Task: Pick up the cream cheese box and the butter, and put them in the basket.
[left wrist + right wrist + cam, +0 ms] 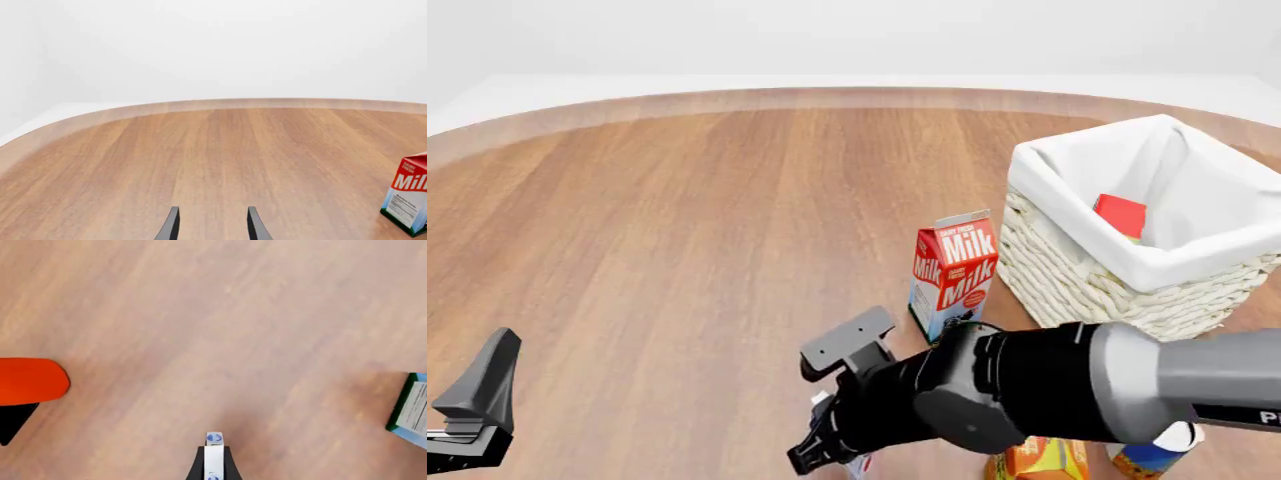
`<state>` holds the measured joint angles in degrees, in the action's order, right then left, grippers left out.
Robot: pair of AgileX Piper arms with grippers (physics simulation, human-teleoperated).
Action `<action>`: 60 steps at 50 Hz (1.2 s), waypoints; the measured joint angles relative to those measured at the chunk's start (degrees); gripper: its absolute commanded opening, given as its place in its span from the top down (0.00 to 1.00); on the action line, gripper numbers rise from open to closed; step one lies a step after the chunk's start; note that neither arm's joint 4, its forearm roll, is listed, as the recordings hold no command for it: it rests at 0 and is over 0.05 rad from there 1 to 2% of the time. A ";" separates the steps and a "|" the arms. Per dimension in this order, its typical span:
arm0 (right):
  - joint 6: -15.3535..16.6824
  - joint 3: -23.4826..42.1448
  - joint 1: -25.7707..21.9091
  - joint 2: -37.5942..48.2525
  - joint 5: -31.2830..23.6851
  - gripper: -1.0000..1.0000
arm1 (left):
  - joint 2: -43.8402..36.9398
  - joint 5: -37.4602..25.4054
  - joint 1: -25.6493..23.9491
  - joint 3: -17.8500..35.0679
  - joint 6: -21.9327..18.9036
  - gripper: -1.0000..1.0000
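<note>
- Butter [1120, 215] is already in the basket [1094, 270]: I see a red box lying on the white lining inside, toward the basket's left wall. I count that half as done.
- Basket sits at the far right of the table [694, 230], with the milk carton [954, 272] standing upright just to its left, close but apart as far as I can tell.
- Cream cheese box [213, 456] is what's left. In the right wrist view a thin white piece with blue markings sits between the two dark fingers of my right gripper [213, 462], jaws narrow and clamped on it. Only its edge shows, so I'm reading it as the cream cheese box by colour.
- In the front view the right arm blocks most of that grip; the gripper is low at the near edge, left of the milk carton. I can't tell whether the box is lifted clear of the wood or touching it.
- Left gripper [212, 225] holds nothing: fingers parted, bare table between them, parked at the near left, well apart from everything.
- Orange juice carton [1044, 460] and another container peek out under the right arm at the near edge; not part of the job.
- My estimate: roughly halfway or slightly past. Remaining: raise, carry right and far past the milk carton, release over the basket.
- Risk: clipping the milk carton on the way.
</note>
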<state>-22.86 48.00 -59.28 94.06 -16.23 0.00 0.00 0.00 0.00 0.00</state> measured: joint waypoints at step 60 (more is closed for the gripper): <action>24.23 25.61 12.72 -15.86 -20.69 1.00 | 0.00 0.00 0.00 0.00 0.00 0.00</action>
<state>1.37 73.61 -46.56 78.20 -36.91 0.00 0.00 0.00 0.00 0.00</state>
